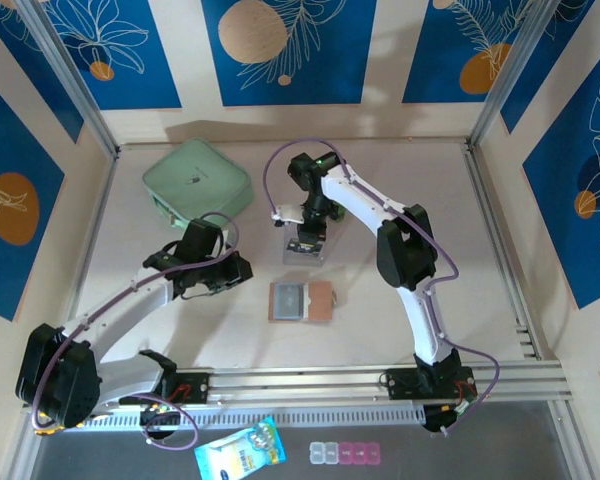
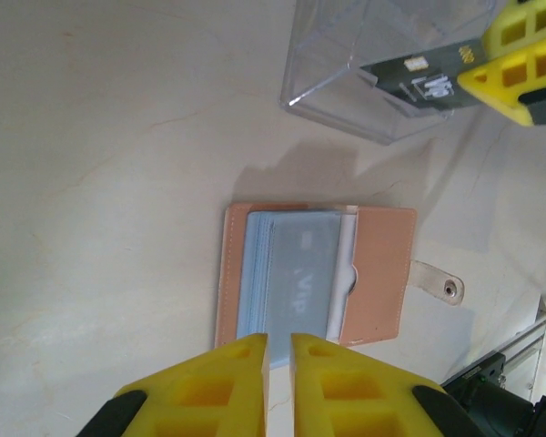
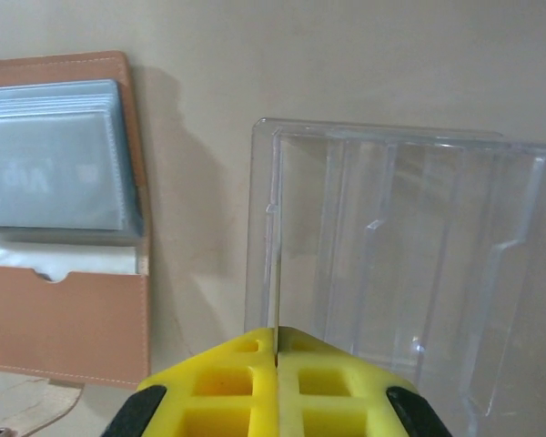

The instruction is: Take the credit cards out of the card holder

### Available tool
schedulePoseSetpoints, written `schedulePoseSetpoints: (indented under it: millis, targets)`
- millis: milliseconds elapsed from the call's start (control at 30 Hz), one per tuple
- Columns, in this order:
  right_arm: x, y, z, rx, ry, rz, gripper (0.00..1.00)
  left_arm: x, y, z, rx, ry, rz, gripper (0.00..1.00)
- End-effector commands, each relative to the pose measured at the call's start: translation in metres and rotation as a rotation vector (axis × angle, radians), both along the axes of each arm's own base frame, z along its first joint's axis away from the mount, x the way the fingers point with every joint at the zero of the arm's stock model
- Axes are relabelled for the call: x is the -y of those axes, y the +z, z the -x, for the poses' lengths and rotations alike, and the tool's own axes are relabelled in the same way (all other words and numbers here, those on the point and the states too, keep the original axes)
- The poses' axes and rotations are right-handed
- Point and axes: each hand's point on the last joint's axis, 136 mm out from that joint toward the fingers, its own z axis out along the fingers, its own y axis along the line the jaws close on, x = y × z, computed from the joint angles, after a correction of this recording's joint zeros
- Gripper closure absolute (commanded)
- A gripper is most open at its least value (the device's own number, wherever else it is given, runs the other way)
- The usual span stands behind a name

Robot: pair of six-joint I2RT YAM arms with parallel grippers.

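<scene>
The tan-pink card holder [image 1: 302, 300] lies open on the table, its grey sleeves up. A pale blue-grey VIP card [image 2: 305, 278] sits in its top sleeve, over a stack of other sleeves. My left gripper [image 2: 278, 341] hovers off the holder's back left corner, open by a narrow gap with nothing between its fingers. My right gripper [image 2: 471, 62] is shut on a dark credit card [image 2: 419, 77] and holds it over the transparent plastic box [image 2: 364, 64]. In the right wrist view that card [image 3: 276, 273] stands edge-on above the box [image 3: 409, 264], with the holder [image 3: 64, 309] to the left.
A mint-green square case [image 1: 197, 180] lies at the back left. The holder's snap strap [image 2: 437, 282] sticks out on the table. A blue packet [image 1: 240, 452] and a small pink-and-white strip [image 1: 345, 453] lie in front of the metal rail [image 1: 380, 380].
</scene>
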Motion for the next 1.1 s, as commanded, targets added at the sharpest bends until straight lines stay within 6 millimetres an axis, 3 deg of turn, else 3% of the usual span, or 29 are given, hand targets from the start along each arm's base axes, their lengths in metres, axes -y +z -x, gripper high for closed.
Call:
schedulePoseSetpoints:
  millis: [0,300,467,600,833,1067]
  targets:
    - [-0.004,-0.004,0.016,-0.083,0.018,0.001,1.00,-0.005,-0.005,0.003,-0.024,0.010,-0.005,0.87]
    - [0.000,-0.018,0.023,-0.123,0.008,0.029,1.00,-0.003,-0.008,0.000,-0.034,-0.012,0.001,0.86]
    - [-0.004,-0.017,0.025,-0.161,-0.004,-0.004,0.89,0.000,-0.007,-0.006,-0.033,-0.021,0.005,0.86]
    - [-0.005,-0.016,0.026,-0.176,-0.010,-0.016,0.86,0.002,-0.006,-0.008,-0.034,-0.026,0.008,0.85]
    - [-0.003,-0.007,0.017,-0.132,-0.029,-0.016,0.87,0.002,-0.005,-0.011,-0.031,-0.029,0.011,0.85]
    - [0.003,0.002,-0.008,-0.029,-0.075,-0.015,0.99,0.005,-0.002,-0.014,-0.025,-0.033,0.018,0.85]
